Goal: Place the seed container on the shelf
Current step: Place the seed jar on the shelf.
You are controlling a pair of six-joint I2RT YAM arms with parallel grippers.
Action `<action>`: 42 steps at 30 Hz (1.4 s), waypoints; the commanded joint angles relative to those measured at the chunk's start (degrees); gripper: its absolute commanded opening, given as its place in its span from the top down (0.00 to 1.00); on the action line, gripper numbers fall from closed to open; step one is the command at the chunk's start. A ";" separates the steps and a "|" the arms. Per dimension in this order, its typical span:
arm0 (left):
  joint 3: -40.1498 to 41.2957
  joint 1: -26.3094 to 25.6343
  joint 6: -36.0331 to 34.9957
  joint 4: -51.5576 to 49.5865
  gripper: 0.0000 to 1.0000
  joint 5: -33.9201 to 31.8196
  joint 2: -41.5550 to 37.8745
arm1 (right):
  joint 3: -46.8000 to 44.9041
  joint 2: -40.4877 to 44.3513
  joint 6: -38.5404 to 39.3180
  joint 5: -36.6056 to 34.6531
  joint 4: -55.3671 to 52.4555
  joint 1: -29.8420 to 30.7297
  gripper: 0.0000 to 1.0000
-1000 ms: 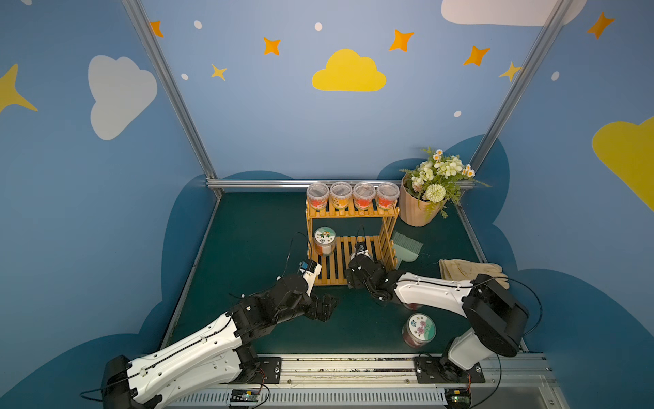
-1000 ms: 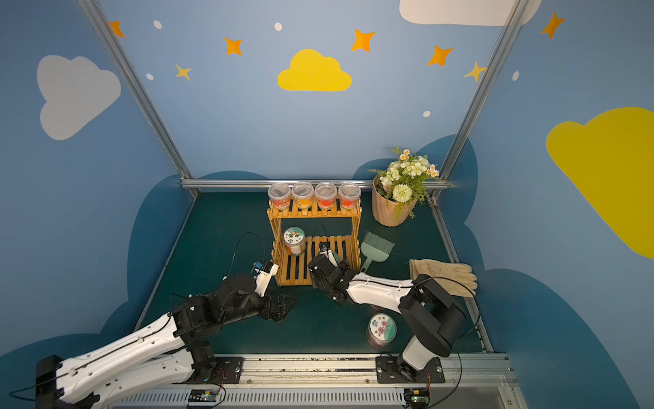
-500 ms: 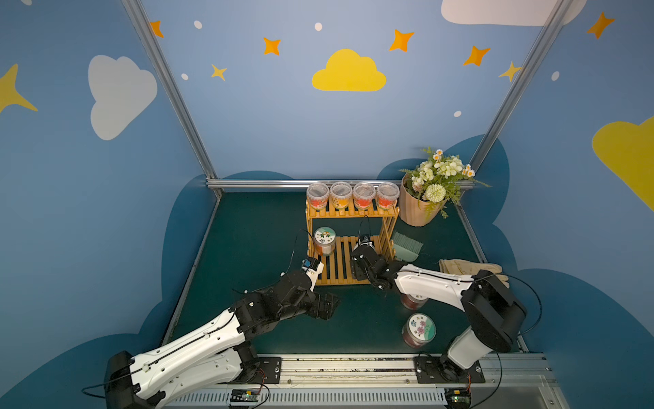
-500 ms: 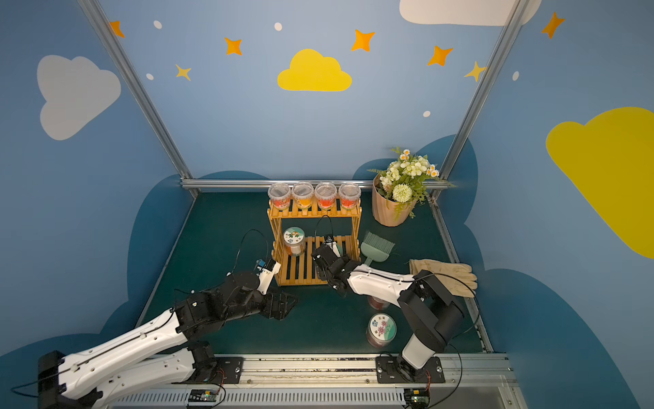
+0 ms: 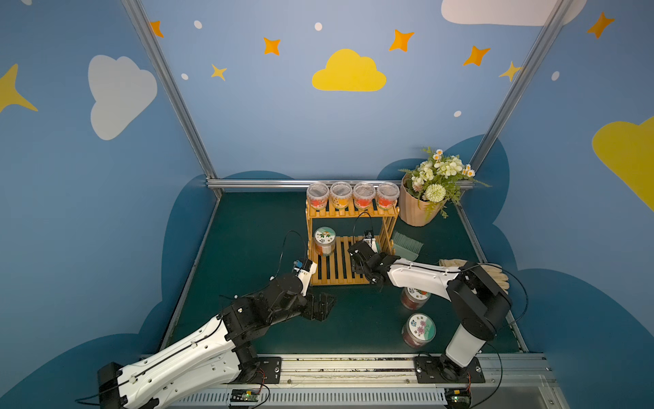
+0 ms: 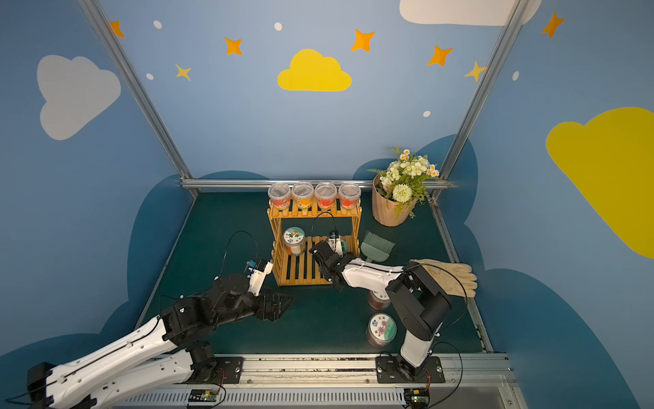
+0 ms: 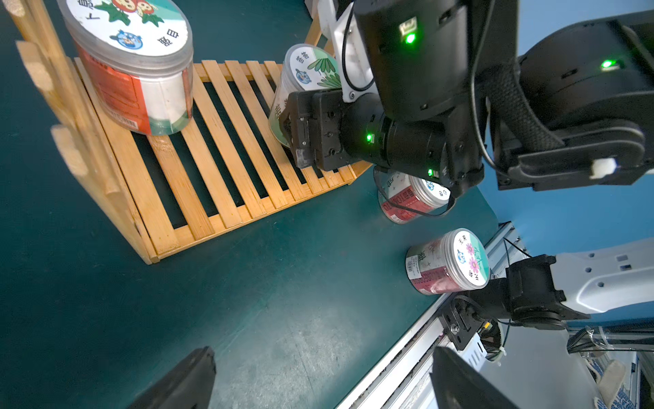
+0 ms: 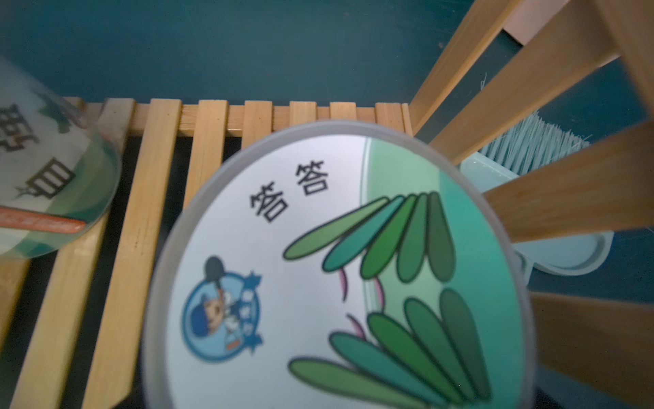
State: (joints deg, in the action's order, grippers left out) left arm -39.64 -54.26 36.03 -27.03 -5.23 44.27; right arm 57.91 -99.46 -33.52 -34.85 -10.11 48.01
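Dark green mat [image 5: 254, 226], blue walls [image 5: 283, 124]; left gripper [image 5: 323, 306] gapes empty; right gripper [image 7: 288, 127] at seed container [image 8: 336, 283], width unclear.

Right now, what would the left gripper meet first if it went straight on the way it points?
Probably the red-labelled clear jar under the right arm; only dark green mat between, depth unclear.

Soft, even light falls from above, leaving only faint shadows on the mat [image 5: 247, 230] and a pale sheen on it in my left wrist view, while both top views bow at their edges and the lid [image 8: 336, 265] close to my right wrist camera blurs.
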 commanded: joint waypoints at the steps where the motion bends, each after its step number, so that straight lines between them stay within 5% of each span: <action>1: 0.00 0.25 -0.19 -0.24 0.00 -0.52 0.35 | 1.48 1.63 -1.61 1.84 -4.16 -0.28 0.08; 8: 0.20 0.22 -0.32 1.46 0.00 0.31 2.52 | -0.20 5.38 -2.82 3.35 -5.99 1.15 0.03; 16: -0.59 0.19 -0.48 1.63 0.00 0.75 4.02 | -1.22 5.11 -5.29 1.36 -4.85 1.39 0.30; 26: -0.37 0.25 -0.42 1.32 0.00 0.31 3.20 | 1.64 -0.21 -3.68 -7.10 -2.64 0.74 0.32; 42: -0.40 0.22 -1.05 2.13 0.00 0.82 5.12 | 4.67 -3.74 -0.83 -6.55 -1.50 -0.36 0.32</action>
State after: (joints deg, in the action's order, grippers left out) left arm -39.64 -54.19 35.81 -25.85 -4.71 49.10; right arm 60.90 -102.13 -35.75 -39.79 -12.62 48.03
